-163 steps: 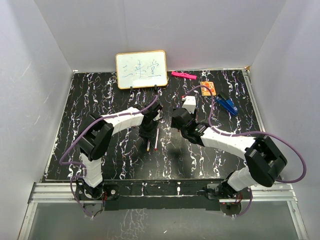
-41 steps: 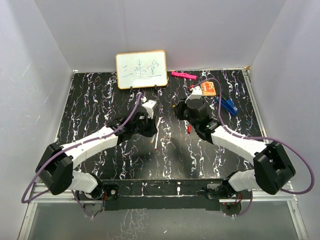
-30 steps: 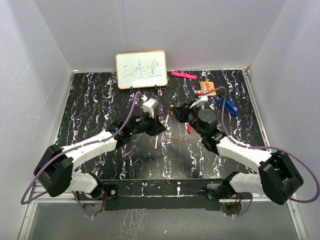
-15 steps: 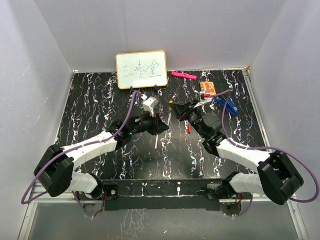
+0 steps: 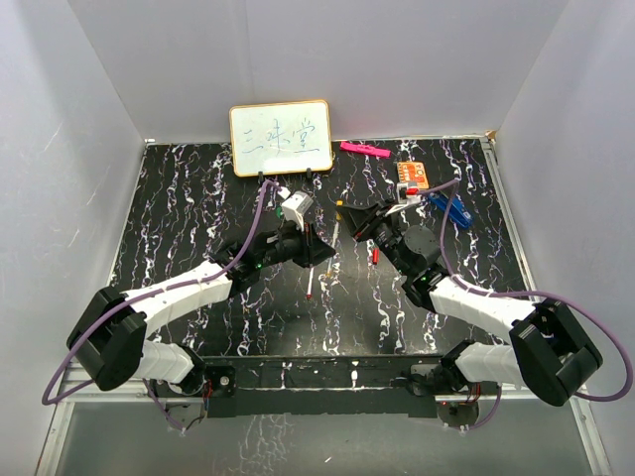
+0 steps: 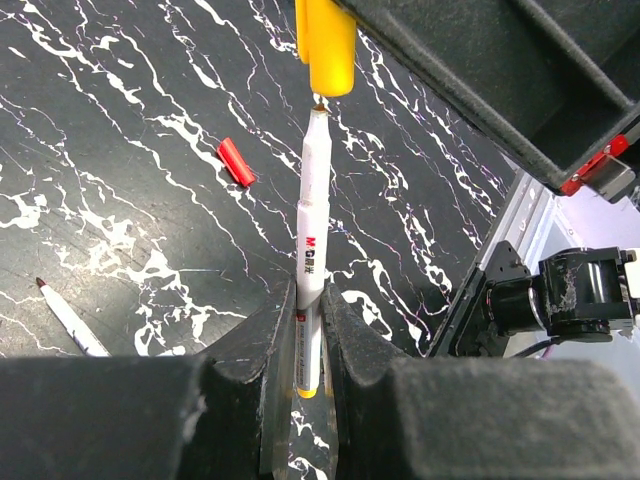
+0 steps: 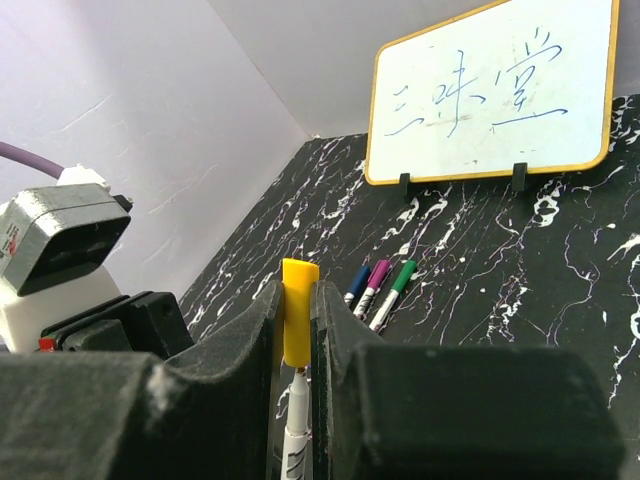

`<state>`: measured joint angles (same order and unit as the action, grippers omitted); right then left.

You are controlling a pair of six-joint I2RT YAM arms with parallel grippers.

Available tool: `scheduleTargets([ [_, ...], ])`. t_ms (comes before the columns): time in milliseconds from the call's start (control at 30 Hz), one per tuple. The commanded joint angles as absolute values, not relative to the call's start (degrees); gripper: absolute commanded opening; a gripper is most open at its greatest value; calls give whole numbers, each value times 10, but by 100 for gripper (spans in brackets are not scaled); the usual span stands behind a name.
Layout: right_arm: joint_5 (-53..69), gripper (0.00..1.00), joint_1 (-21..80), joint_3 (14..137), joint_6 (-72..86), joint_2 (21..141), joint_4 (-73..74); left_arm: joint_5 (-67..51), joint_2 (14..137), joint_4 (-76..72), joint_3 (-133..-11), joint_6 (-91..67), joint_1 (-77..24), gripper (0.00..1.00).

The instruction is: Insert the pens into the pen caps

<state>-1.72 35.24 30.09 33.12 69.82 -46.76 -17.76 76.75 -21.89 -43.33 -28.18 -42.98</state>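
My left gripper (image 6: 308, 300) is shut on a white pen (image 6: 310, 250) and holds it in the air with the tip pointing away. My right gripper (image 7: 297, 292) is shut on a yellow pen cap (image 7: 297, 315). The pen's tip (image 7: 297, 385) sits right at the cap's open mouth, in line with it. In the top view the two grippers meet above the table's middle, around the pen (image 5: 335, 226). A red-tipped pen (image 5: 314, 281) and a red cap (image 5: 375, 254) lie apart on the table. Three capped pens (image 7: 376, 282), blue, purple and green, lie side by side.
A small whiteboard (image 5: 281, 137) stands at the back. To its right lie a pink bar (image 5: 364, 150), an orange card (image 5: 412, 176) and a blue clip (image 5: 451, 208). White walls close in the black marbled table (image 5: 179, 198) on three sides.
Over the last second and a half the two grippers have drawn together, bringing the pen's tip up to the yellow cap. In the last half second little has moved.
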Motion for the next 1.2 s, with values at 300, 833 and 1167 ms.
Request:
scheduleTargets([
  [300,-13,0,353,291,339,693,-516,-169,752,-248,-431,-288,-431,0],
  [833,-7,0,358,279,349,709,-548,-170,759,-253,-432,-294,-431,0],
  [1167,-4,0,364,278,350,717,-553,-158,753,-265,-428,-301,-431,0],
])
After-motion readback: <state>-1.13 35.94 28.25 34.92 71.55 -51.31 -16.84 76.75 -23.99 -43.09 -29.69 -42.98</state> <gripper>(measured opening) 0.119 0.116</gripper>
